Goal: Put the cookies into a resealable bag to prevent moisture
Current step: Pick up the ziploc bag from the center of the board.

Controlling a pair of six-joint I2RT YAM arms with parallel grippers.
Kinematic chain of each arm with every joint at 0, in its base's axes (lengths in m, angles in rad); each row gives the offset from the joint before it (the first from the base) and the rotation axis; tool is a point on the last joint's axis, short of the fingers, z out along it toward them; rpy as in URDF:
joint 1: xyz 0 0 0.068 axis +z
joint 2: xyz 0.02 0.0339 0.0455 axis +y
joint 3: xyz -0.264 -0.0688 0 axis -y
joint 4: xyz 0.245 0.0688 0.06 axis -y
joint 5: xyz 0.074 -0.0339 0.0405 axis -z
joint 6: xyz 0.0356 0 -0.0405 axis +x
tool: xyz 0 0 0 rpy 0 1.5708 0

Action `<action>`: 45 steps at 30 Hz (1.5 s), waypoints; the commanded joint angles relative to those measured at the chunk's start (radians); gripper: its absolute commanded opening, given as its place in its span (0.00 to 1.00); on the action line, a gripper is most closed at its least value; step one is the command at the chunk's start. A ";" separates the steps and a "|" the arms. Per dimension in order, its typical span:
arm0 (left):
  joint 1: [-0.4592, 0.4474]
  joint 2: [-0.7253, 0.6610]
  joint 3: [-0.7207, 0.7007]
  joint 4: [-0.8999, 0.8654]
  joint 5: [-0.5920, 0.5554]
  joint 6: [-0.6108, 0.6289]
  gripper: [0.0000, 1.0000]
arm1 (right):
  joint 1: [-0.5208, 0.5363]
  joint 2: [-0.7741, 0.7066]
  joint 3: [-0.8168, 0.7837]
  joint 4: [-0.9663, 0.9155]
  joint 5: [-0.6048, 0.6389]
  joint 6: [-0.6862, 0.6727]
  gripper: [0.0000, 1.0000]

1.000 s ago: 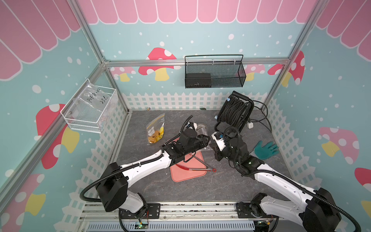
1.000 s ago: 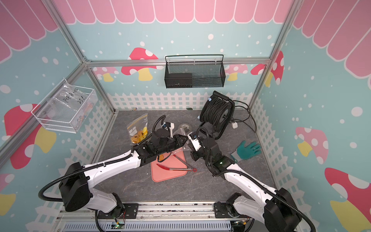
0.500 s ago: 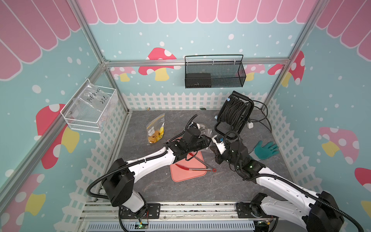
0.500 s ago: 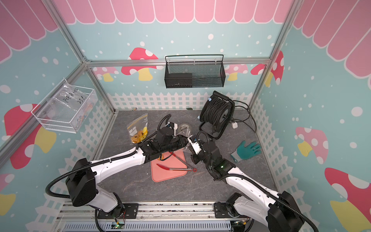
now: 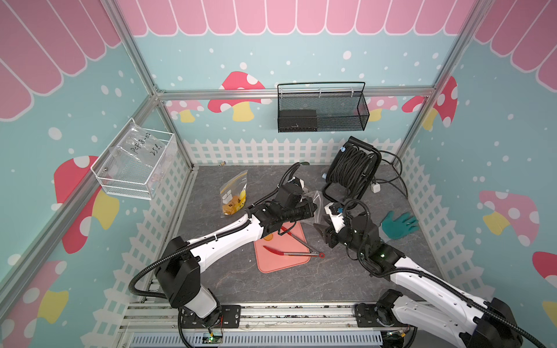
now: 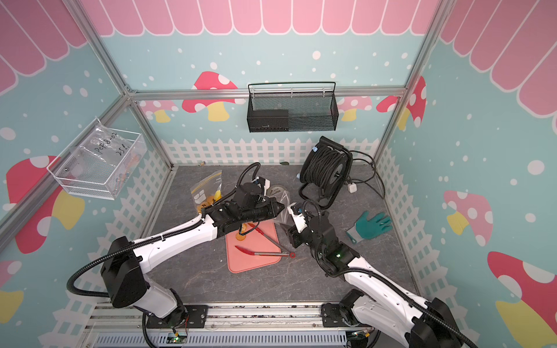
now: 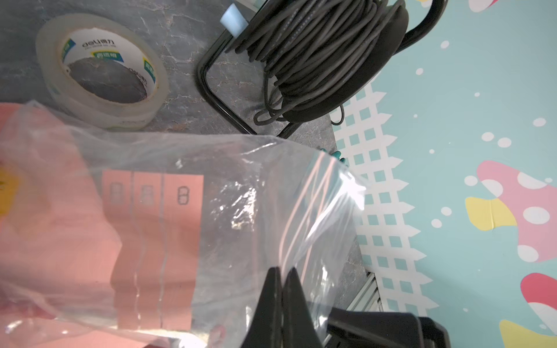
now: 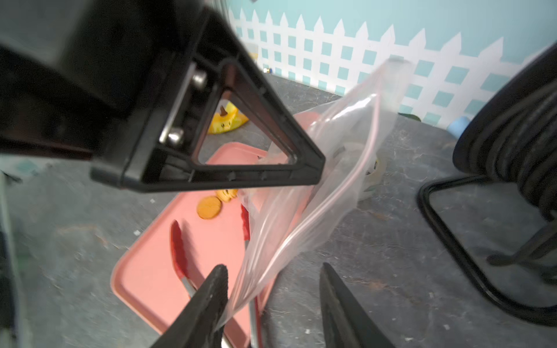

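Mushroom-papered walls enclose a grey marbled surface (image 5: pixel 235 280). The cookies (image 8: pixel 209 207) lie on a pink tray (image 5: pixel 280 265); left tool (image 7: pixel 283 272) pinches a clear bag (image 7: pixel 226 180), right tool (image 8: pixel 272 266) spread beside it. A tape roll (image 7: pixel 99 114) reads "deli".

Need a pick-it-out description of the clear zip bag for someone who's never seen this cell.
Start at the black cable reel at the back, then look toward the pink tray in front of it. Between them the left pincer holds up a clear bag. Unlike the printed pouch further left, it is see-through with a pink zip line.
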 commanded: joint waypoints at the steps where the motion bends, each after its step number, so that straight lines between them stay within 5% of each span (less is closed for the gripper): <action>1: 0.006 -0.020 0.032 -0.094 0.050 0.087 0.00 | -0.037 -0.036 -0.034 0.084 -0.054 0.169 0.54; 11: 0.006 -0.070 0.035 -0.154 0.119 0.127 0.00 | -0.137 0.094 -0.022 0.190 -0.146 0.290 0.48; 22: 0.020 -0.098 0.042 -0.247 0.125 0.114 0.00 | -0.140 0.121 -0.004 0.189 -0.235 0.294 0.03; 27: 0.052 -0.131 0.044 -0.338 0.106 0.123 0.00 | -0.140 0.062 -0.010 0.116 -0.182 0.272 0.00; 31: 0.066 -0.143 0.039 -0.347 0.129 0.132 0.00 | -0.140 0.058 -0.010 0.137 -0.255 0.284 0.00; 36: 0.065 -0.130 0.040 -0.352 0.134 0.142 0.00 | -0.140 0.056 -0.016 0.246 -0.341 0.389 0.44; 41: 0.065 -0.114 0.049 -0.340 0.151 0.134 0.00 | -0.137 0.086 -0.011 0.318 -0.418 0.477 0.52; 45: 0.065 -0.113 0.054 -0.311 0.176 0.111 0.00 | -0.134 0.173 0.028 0.184 -0.404 0.412 0.55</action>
